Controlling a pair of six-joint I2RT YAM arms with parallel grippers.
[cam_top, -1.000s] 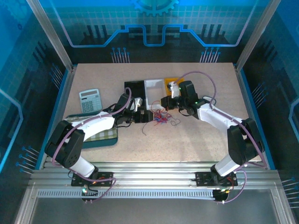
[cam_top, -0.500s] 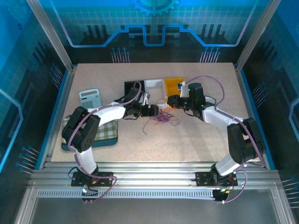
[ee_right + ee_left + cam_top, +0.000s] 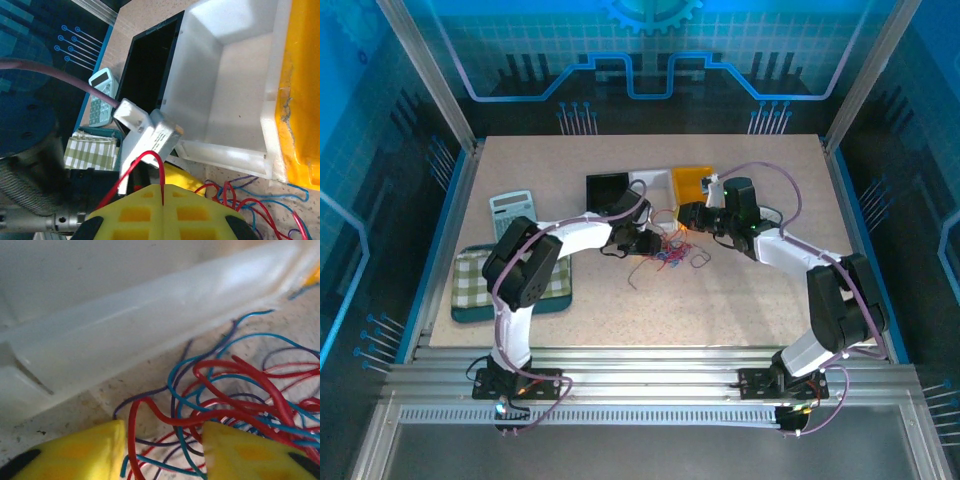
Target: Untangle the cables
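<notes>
- Speckled beige surface [image 3: 740,290] inside a blue-lit cage. The knot of hair-thin red, blue and purple cables [image 3: 668,252] sits mid-surface, just near of the white plastic bin [image 3: 648,180], right between the two arms.
- Right hand [image 3: 163,192]: yellow pads pressed together with a loop of red strand pinched at the seam. My guess is it's singling out one wire to draw it clear.
- Left hand [image 3: 162,445]: fingers spread, low over the pile, red and blue strands crossing the gap, nothing clamped. Probably lined up to pin the rest.
- Black square bin [image 3: 607,188] and yellow bin [image 3: 692,180] flank the white one, likely as drop spots.
</notes>
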